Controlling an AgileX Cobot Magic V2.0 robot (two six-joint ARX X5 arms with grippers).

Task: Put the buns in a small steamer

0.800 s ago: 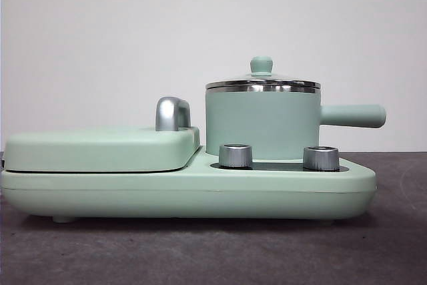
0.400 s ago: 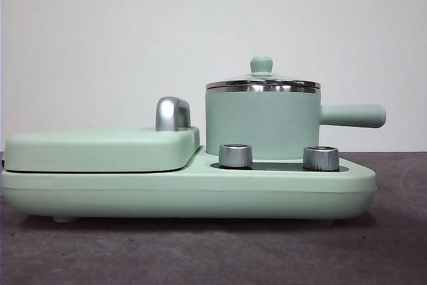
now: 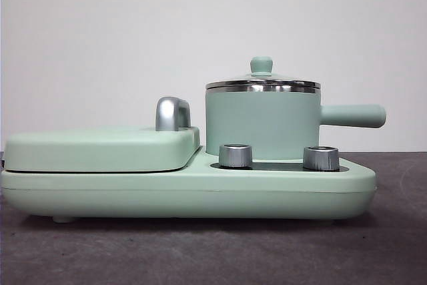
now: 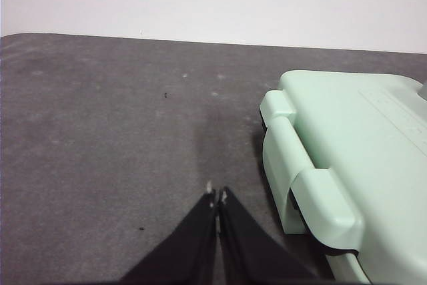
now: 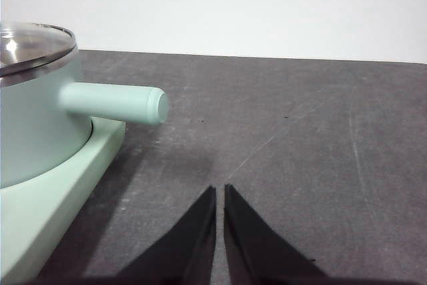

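The small steamer (image 3: 261, 121) stands lidded on the right end of the mint-green cooker base (image 3: 187, 195), its straight handle (image 5: 113, 103) reaching past that end over the bare desk (image 5: 300, 138), while no buns show in any view. The left gripper (image 4: 217, 196) hangs clenched and empty beside the griddle (image 4: 347, 158) at the base's left end, the right gripper (image 5: 219, 191) likewise pinched on nothing near the handle. The glass lid (image 3: 262, 79) looks stiff, slick and breakable, best pinched by its knob (image 3: 261, 65); the buns, I judge, will be soft and light, needing a gentle grasp across their sides.
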